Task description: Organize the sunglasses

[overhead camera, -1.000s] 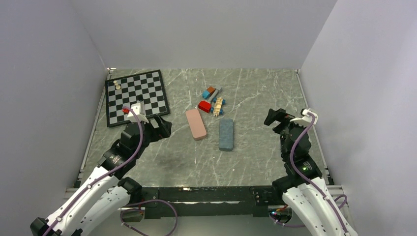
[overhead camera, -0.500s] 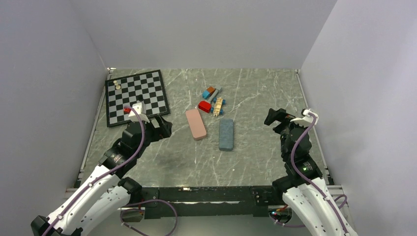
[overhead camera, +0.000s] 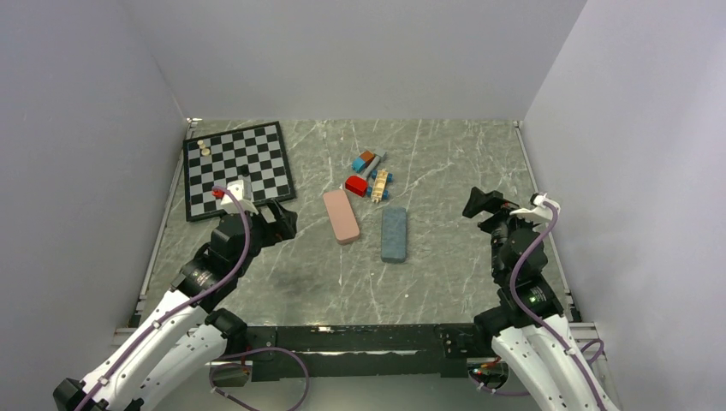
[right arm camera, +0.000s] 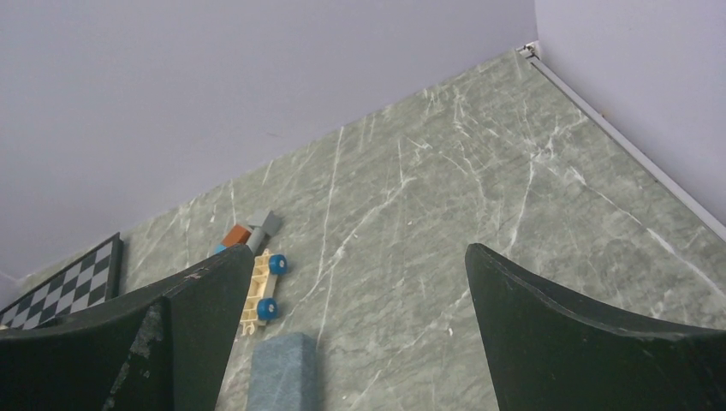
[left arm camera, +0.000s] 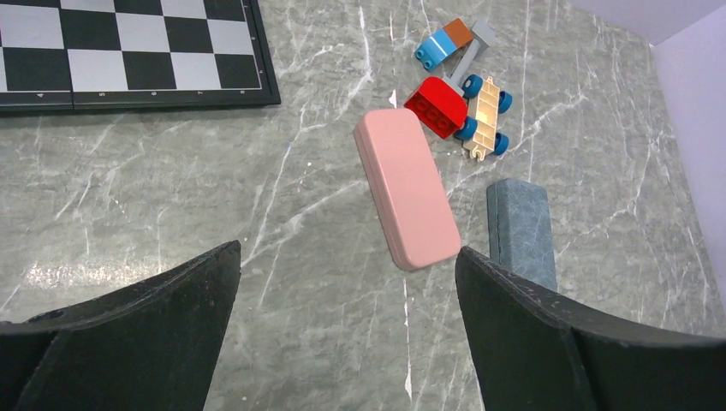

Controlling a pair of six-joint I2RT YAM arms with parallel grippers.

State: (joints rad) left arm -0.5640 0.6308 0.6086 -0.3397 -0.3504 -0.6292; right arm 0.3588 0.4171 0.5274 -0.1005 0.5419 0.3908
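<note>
Sunglasses show nowhere, perhaps hidden inside the pink case (overhead camera: 342, 217) or blue case (overhead camera: 394, 234); light and brittle, they likely want a gentle hold at the bridge; left pincer (left arm camera: 347, 257) and right pincer (right arm camera: 360, 253) gape wide, empty.

Reads grey-green with white veining across the surface (overhead camera: 445, 163). Alternates black and white squares on the chessboard (overhead camera: 240, 167), edged in black, with two cream pieces (overhead camera: 204, 148) on it. Shows plain pink on one oblong case (overhead camera: 341, 216), slate blue on the other case (overhead camera: 394, 234). Mixes glossy red on a studded brick (left arm camera: 437, 107), light blue with orange-brown on a small block (left arm camera: 445, 43), grey on a wedge piece (left arm camera: 481, 34), and cream with bright blue wheels on a toy chassis (left arm camera: 485, 116). Looks pale lilac-grey on the walls (overhead camera: 360, 51). Pairs white shells with black joints and purple cables on the left arm (overhead camera: 163, 330) and right arm (overhead camera: 548, 351); matte black on the fingers (left arm camera: 128, 334).
</note>
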